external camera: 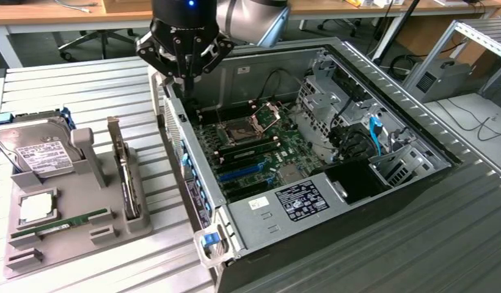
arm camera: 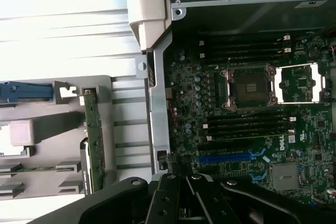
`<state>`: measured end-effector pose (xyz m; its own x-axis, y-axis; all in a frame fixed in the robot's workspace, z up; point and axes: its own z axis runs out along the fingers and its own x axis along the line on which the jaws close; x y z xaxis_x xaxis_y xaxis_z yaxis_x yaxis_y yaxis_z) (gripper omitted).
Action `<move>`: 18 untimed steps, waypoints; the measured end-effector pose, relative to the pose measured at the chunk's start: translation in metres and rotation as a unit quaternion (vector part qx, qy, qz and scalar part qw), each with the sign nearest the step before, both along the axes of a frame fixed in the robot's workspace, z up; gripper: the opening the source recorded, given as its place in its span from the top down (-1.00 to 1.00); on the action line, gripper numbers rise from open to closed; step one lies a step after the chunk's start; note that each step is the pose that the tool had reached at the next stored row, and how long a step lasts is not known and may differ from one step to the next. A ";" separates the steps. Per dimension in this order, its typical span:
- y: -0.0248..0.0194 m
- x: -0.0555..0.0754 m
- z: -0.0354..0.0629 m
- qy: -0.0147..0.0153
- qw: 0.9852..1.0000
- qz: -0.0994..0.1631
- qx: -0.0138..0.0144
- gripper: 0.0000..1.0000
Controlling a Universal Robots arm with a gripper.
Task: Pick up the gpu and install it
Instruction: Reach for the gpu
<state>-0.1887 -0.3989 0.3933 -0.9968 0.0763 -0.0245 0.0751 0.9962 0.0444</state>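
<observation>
Gripper [external camera: 185, 78] with fingers closed on nothing, poised above one side wall of the open computer case [external camera: 259, 227]. The gpu [external camera: 125, 177] stands on edge in a grey tray [external camera: 71, 243] just beside the case. Its lower edge is hidden in the slot, and its face, seen edge-on, is hard to make out.

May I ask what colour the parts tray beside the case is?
The tray is grey; the exterior view shows it best.

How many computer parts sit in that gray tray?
4: hard drive at the far end of the tray, processor chip midway, green RAM stick at the near end, gpu upright on edge, nearest the computer case.
</observation>
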 end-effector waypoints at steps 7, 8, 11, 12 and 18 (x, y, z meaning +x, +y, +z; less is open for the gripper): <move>0.0000 -0.011 0.0000 0.000 1.000 0.000 0.000 0.79; 0.0000 -0.013 0.0000 0.000 1.000 0.000 0.000 0.79; 0.0000 -0.017 0.0000 0.000 1.000 0.000 0.000 0.79; 0.0000 -0.019 0.0000 0.000 1.000 0.000 0.000 0.79; 0.0000 -0.030 -0.0001 0.000 1.000 0.000 0.000 0.79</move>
<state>-0.2183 -0.3989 0.3932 -0.9968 0.0762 -0.0245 0.0750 0.9962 0.0444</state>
